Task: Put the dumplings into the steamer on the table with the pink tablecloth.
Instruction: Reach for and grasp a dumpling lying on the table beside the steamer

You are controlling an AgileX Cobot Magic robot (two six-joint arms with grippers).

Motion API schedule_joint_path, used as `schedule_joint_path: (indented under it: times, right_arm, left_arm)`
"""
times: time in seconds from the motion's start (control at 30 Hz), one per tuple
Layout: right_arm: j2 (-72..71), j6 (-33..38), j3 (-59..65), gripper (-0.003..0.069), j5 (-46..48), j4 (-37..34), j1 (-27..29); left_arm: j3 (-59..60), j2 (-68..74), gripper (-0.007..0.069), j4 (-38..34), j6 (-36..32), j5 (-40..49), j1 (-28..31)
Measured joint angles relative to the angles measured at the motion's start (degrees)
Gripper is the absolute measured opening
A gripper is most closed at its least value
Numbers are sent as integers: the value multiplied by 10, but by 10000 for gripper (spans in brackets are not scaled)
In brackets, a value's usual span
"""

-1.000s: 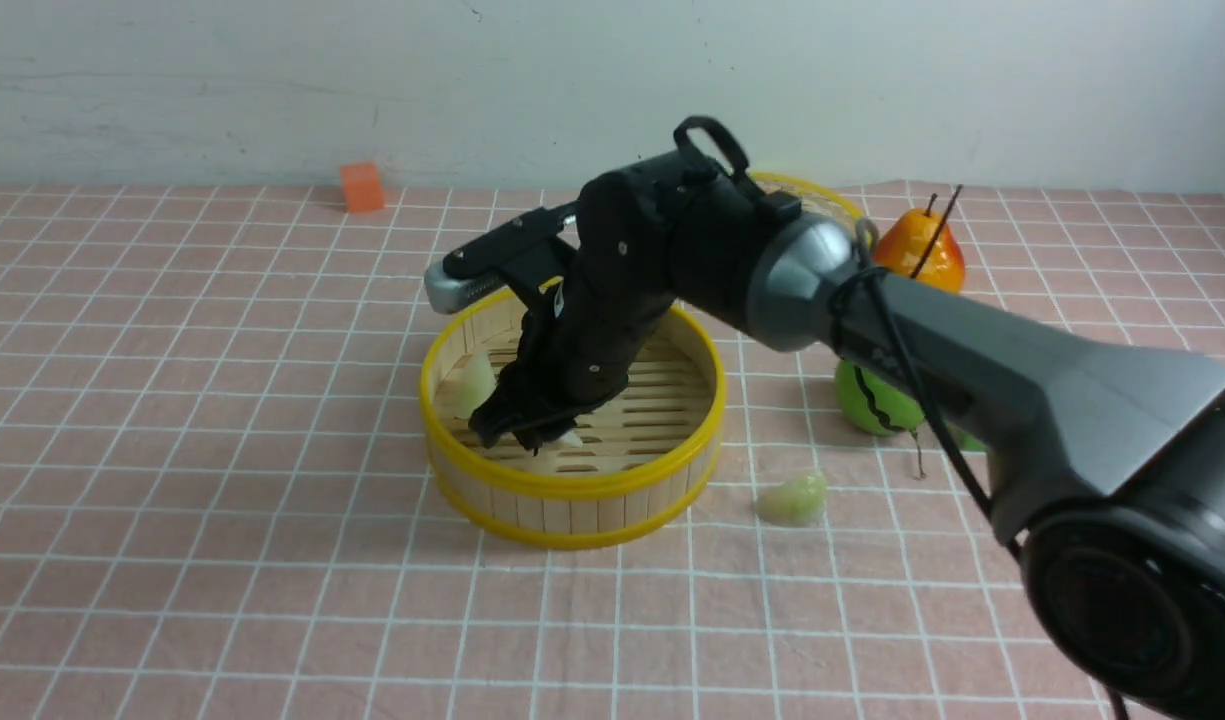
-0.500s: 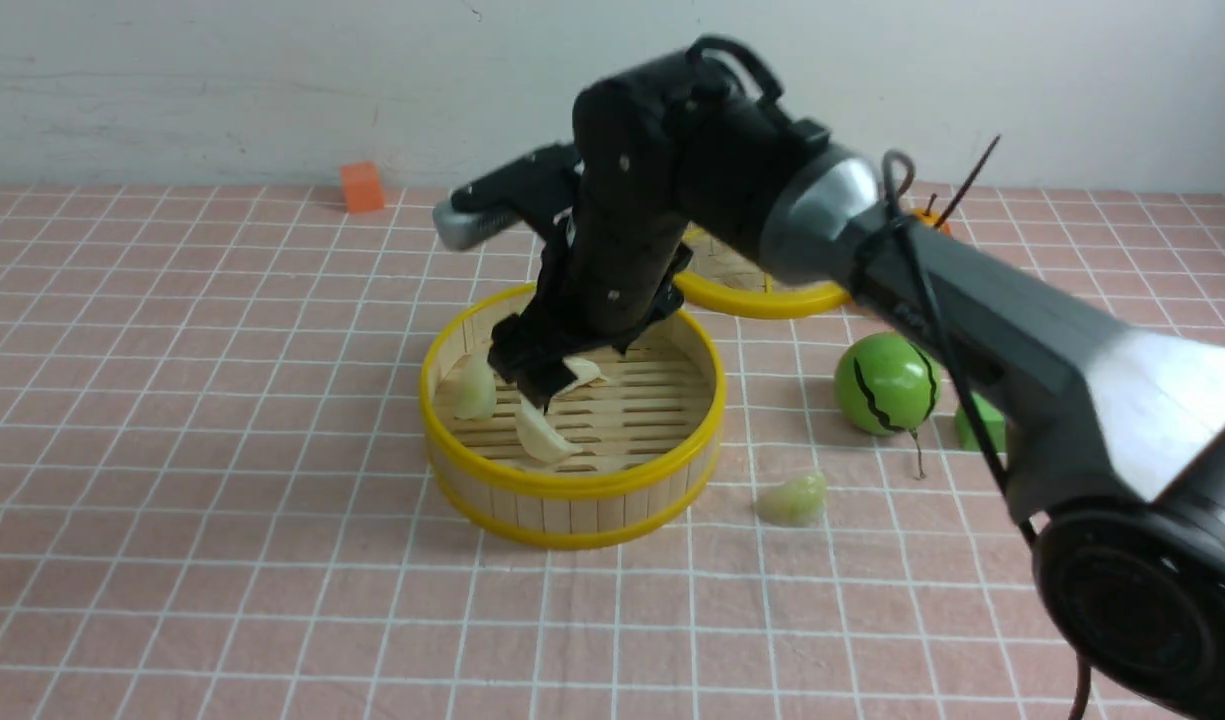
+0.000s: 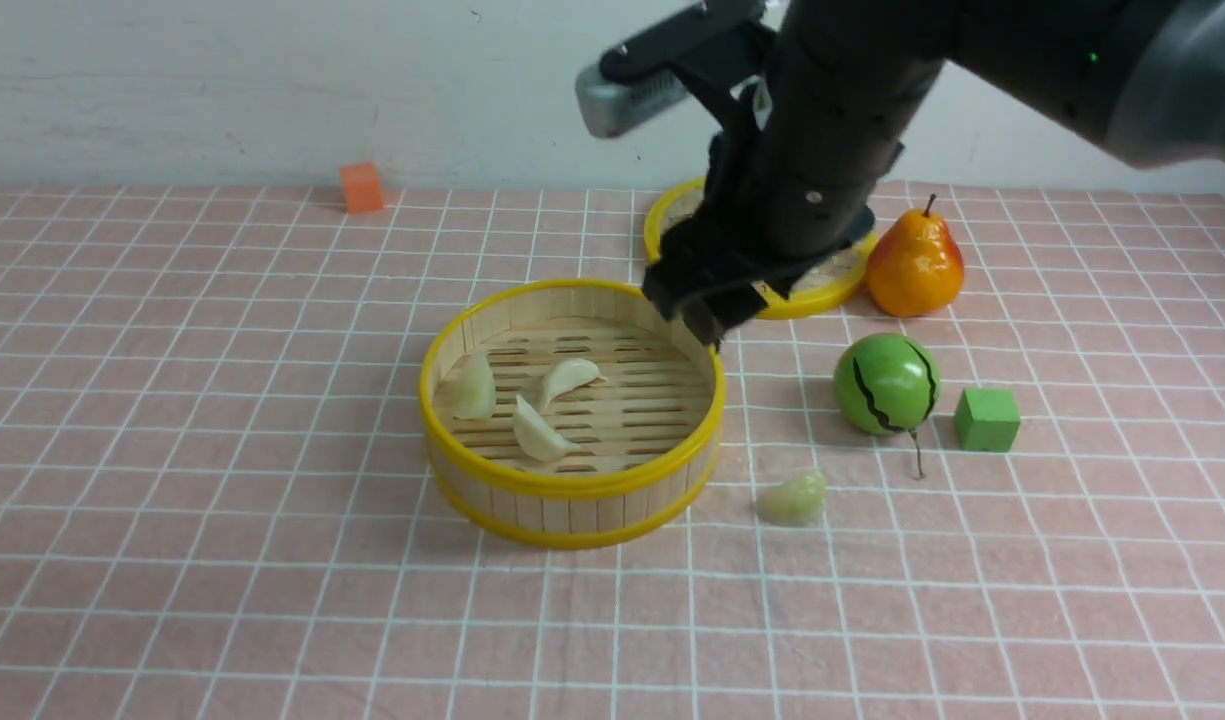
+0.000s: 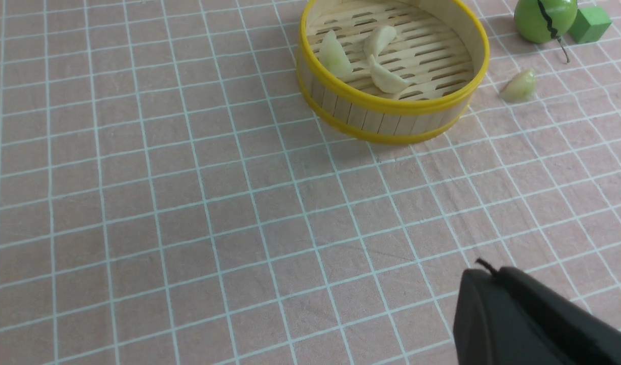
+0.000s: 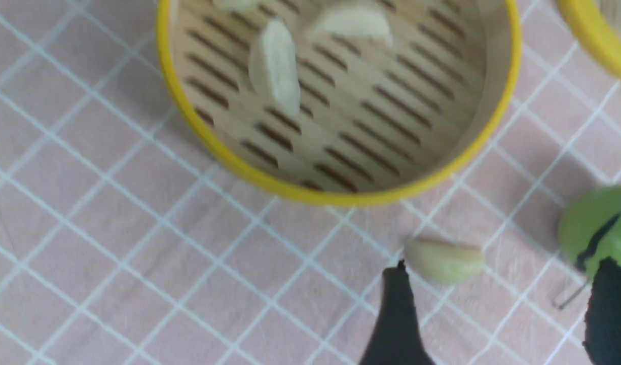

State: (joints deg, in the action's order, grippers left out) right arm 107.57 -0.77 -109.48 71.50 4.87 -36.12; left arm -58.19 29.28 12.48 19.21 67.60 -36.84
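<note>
The steamer (image 3: 572, 515) is a round, shallow basket of pale bamboo strips, its floor slatted with dark slots, its two rims smooth yellow plastic. Three dumplings lie in it: one (image 3: 475, 386) by the wall on the left side, one (image 3: 540, 432) on the slats nearer the camera, one (image 3: 569, 380) just beyond that. They are pale, crescent-shaped and rather matt. The fourth dumpling (image 3: 793, 499), translucent whitish green, lies on the cloth (image 3: 302, 640), to the right of the steamer and apart from it. The cloth is pink, with thin white lines forming squares. Beyond the fourth dumpling sit the glossy green ball (image 3: 887, 384) with dark stripes and a curly stem, and the green block (image 3: 987, 420) beside it. Farther back are the shiny orange pear (image 3: 914, 263) and the woven, yellow-rimmed lid (image 3: 822, 290); an orange block (image 3: 362, 188) stands at the far edge. The right gripper (image 5: 503, 268) is open and holds nothing, above the cloth; in the front view it hides part of the lid and of the steamer's rim. The left gripper (image 4: 485, 266) is closed and empty, well apart from the steamer. The fourth dumpling's long axis runs slantwise, its front-view right end pointing away from the camera.
</note>
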Motion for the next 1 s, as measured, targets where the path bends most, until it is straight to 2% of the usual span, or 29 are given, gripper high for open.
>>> schedule_joint_path:
  times: [0.1,0.2,0.4,0.43,0.6,0.8,1.0]
  right_arm:
    - [-1,-2,78,468,-1,0,7]
    - [9,-10,102,468,-1,-2,12]
    - [62,-139,117,468,-12,-3,62]
    - [62,-139,117,468,-12,-3,62]
    - [113,-254,119,468,-62,-15,108]
    - [136,-338,119,468,-128,-32,120]
    - [138,-363,119,468,-162,-39,120]
  left_arm:
    - [0,0,-13,0,0,-2,0]
    - [0,0,-12,0,0,-2,0]
    - [0,0,-11,0,0,-3,0]
    - [0,0,-11,0,0,-3,0]
    - [1,0,-11,0,0,-3,0]
    - [33,0,-6,0,0,-5,0]
    - [52,0,-3,-2,0,-12,0]
